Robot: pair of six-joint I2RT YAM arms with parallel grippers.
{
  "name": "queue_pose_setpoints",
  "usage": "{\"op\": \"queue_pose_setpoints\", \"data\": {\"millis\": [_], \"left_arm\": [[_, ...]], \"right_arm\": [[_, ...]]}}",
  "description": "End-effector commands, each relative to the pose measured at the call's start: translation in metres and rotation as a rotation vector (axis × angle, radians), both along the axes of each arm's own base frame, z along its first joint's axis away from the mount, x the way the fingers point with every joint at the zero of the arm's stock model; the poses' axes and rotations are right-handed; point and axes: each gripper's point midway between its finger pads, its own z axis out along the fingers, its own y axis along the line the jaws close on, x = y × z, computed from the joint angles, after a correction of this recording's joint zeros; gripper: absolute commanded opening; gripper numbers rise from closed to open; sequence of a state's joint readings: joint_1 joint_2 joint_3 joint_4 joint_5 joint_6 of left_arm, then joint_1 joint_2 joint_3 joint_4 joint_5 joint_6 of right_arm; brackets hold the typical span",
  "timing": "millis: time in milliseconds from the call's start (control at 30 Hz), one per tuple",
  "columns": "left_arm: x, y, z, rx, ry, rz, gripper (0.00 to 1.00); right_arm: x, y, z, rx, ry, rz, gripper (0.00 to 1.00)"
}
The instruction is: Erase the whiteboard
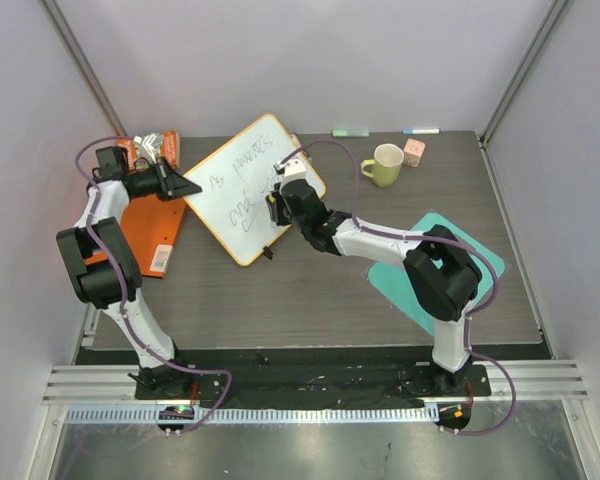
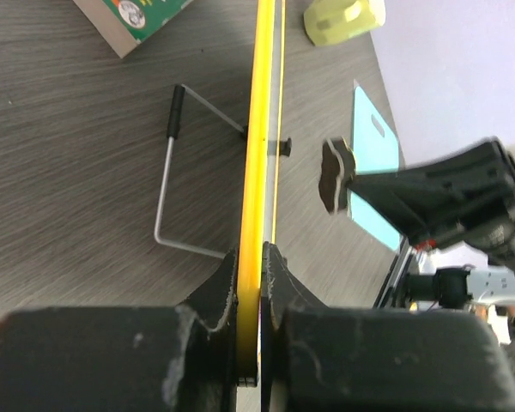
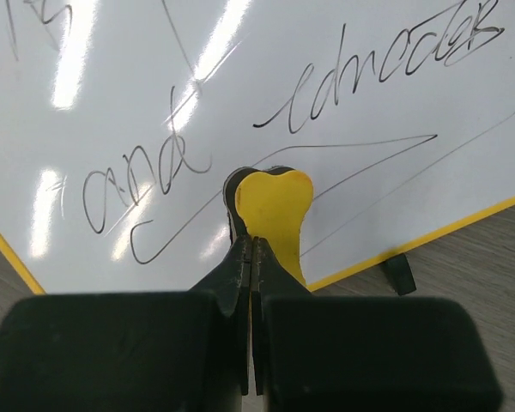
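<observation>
Whiteboard [image 1: 242,185] propped on its stand [image 2: 167,197], slightly left of centre, writing [image 3: 369,60] uncleared. Left edge is clamped by left gripper [image 2: 251,257]; yellow eraser [image 3: 275,202] is pinched by right gripper [image 3: 251,249]. Eraser should be kept flat, swept in overlapping passes.

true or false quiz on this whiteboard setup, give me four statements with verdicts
1. The left claw is clamped on the edge of the whiteboard. True.
2. The whiteboard is already wiped clean. False: dark handwriting covers much of it.
3. The right claw grips a yellow eraser. True.
4. The mug stands on the whiteboard. False: it stands on the table beyond the board, beside a pink cube.
</observation>
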State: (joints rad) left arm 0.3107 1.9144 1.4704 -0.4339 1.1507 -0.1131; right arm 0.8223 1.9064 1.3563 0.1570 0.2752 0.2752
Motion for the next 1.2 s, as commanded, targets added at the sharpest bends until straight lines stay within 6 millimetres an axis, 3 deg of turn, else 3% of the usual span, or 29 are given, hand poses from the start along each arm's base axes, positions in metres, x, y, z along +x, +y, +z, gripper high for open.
{"op": "queue_pose_setpoints", "data": {"millis": [0, 167, 200, 233, 333, 433, 600, 733, 767, 933, 1033, 1167], "left_arm": [[0.01, 0.038, -0.031, 0.363, -0.136, 0.015, 0.0], [-0.002, 0.035, -0.033, 0.388, -0.135, -0.029, 0.0], [-0.002, 0.035, -0.034, 0.399, -0.139, -0.036, 0.0], [-0.002, 0.034, -0.034, 0.402, -0.14, -0.04, 0.0], [-0.002, 0.033, -0.033, 0.417, -0.138, -0.056, 0.0], [-0.002, 0.031, -0.032, 0.432, -0.132, -0.07, 0.0], [-0.003, 0.025, -0.031, 0.448, -0.128, -0.086, 0.0], [-0.003, 0.019, -0.028, 0.446, -0.129, -0.098, 0.0], [-0.003, 0.018, -0.027, 0.445, -0.133, -0.1, 0.0], [-0.003, 0.016, -0.026, 0.441, -0.125, -0.098, 0.0], [-0.002, 0.016, -0.023, 0.434, -0.121, -0.096, 0.0], [-0.001, 0.016, -0.022, 0.433, -0.117, -0.09, 0.0]], "right_arm": [[0.027, 0.007, 0.027, 0.089, -0.089, 0.0, 0.01], [0.045, 0.011, 0.03, 0.079, -0.148, 0.001, 0.01], [0.05, 0.013, 0.022, 0.056, -0.158, 0.007, 0.01], [0.056, 0.017, 0.03, 0.061, -0.179, 0.007, 0.01], [0.07, 0.028, 0.017, 0.037, -0.193, 0.011, 0.01], [0.072, 0.046, 0.003, 0.057, -0.182, 0.069, 0.01], [0.052, 0.07, -0.017, 0.064, -0.134, 0.156, 0.01], [0.015, 0.095, -0.033, -0.022, -0.147, 0.241, 0.01], [-0.002, 0.106, -0.04, -0.085, -0.159, 0.279, 0.01], [-0.035, 0.118, -0.062, -0.169, -0.138, 0.334, 0.01], [-0.043, 0.117, -0.07, -0.157, -0.104, 0.336, 0.01], [-0.029, 0.103, -0.06, -0.169, -0.143, 0.238, 0.01]]}}
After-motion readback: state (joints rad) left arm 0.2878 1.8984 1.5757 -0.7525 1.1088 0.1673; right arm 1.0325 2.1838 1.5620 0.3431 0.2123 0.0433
